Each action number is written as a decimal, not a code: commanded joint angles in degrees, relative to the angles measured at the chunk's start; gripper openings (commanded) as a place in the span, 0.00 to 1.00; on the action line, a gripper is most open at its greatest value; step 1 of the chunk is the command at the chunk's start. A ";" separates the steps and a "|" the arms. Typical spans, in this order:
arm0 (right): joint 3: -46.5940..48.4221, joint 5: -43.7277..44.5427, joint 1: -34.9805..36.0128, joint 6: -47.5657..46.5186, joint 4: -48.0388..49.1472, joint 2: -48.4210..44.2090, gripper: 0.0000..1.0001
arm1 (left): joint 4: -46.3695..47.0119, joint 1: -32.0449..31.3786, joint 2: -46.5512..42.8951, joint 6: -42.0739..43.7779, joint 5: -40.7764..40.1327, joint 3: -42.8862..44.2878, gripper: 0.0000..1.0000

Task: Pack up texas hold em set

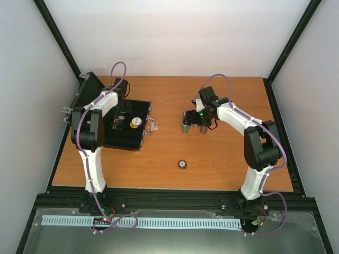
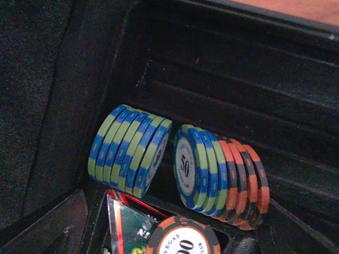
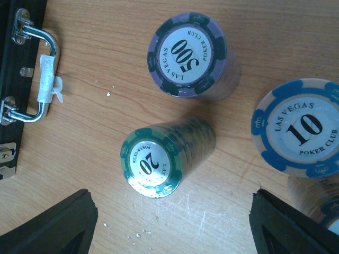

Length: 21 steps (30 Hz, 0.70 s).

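Two batches of chips stand on edge in a groove of the open black case (image 1: 133, 138), which sits at the left of the table (image 1: 212, 159). They are the green-blue chips (image 2: 130, 156) and beside them the blue and orange chips (image 2: 222, 177). The left gripper (image 1: 119, 119) hangs over them, jaws spread, gripping nothing. On bare wood right of the case's silver handle (image 3: 45, 69) stand the purple 500 stack (image 3: 186, 54), the green 20 stack (image 3: 153, 161) and the blue 10 stack (image 3: 302, 127). The right gripper (image 3: 173, 211) hovers above the 20 stack, wide open and empty. A lone disc (image 1: 182, 164) lies nearer the arms.
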 commanded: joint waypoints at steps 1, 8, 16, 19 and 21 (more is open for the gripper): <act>-0.90 -0.40 -0.45 0.37 0.29 -1.98 0.80 | 0.01 1.42 -1.40 -0.70 -2.38 2.83 0.90; -1.42 -0.51 -0.44 0.16 0.14 -1.94 0.80 | -0.53 1.56 -1.63 -0.82 -4.16 3.56 0.98; -0.94 -0.34 -0.49 -0.21 -0.32 -1.62 0.80 | -2.27 1.64 -0.40 -1.39 -7.19 4.96 0.99; -0.83 -0.43 -0.45 -0.15 -0.37 -1.42 0.80 | -2.74 1.90 -0.15 -1.79 -7.85 5.12 1.00; -0.76 -0.43 -0.44 0.00 -0.25 -1.27 0.80 | -3.07 2.14 0.07 -1.83 -8.41 5.22 1.00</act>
